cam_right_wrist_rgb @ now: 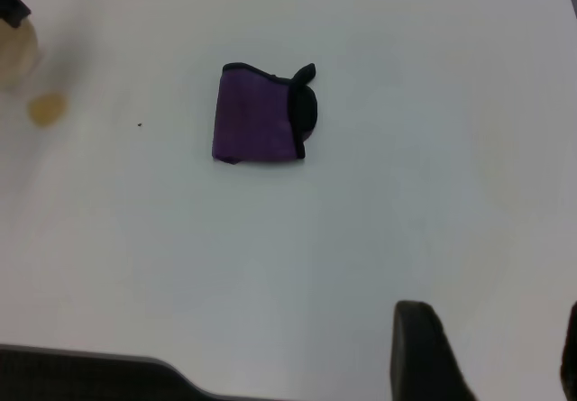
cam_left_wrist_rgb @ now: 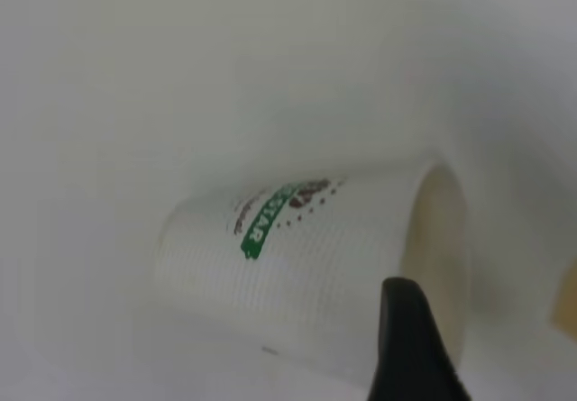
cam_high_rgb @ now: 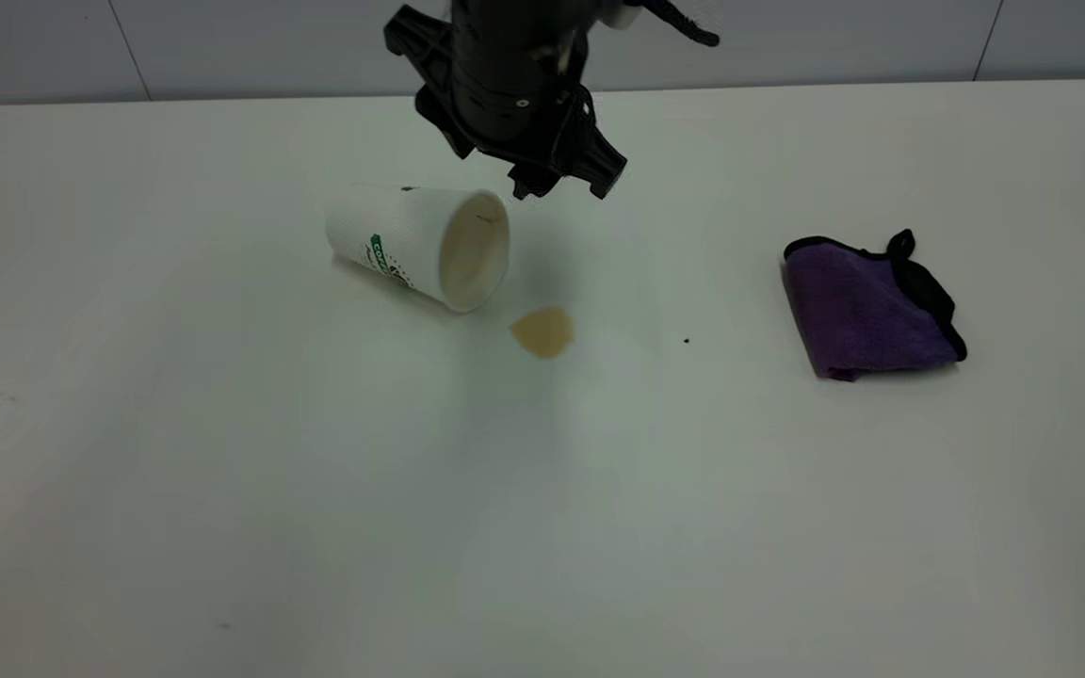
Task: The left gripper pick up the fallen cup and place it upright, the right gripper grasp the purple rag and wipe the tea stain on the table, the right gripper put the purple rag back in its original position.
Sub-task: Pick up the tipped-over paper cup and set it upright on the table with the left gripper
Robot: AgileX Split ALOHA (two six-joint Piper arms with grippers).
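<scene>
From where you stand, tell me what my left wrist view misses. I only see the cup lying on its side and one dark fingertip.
Observer: The left end effector hangs above the cup, beside its mouth, not touching it.
Operator: Locate the spill.
Observer: The tea stain lies on the table just in front of the cup's mouth, apart from the rim.
Operator: Report the rag.
Observer: The purple rag lies folded far to the stain's right, untouched; the right end effector shows only in its own wrist view, well away from it.
</scene>
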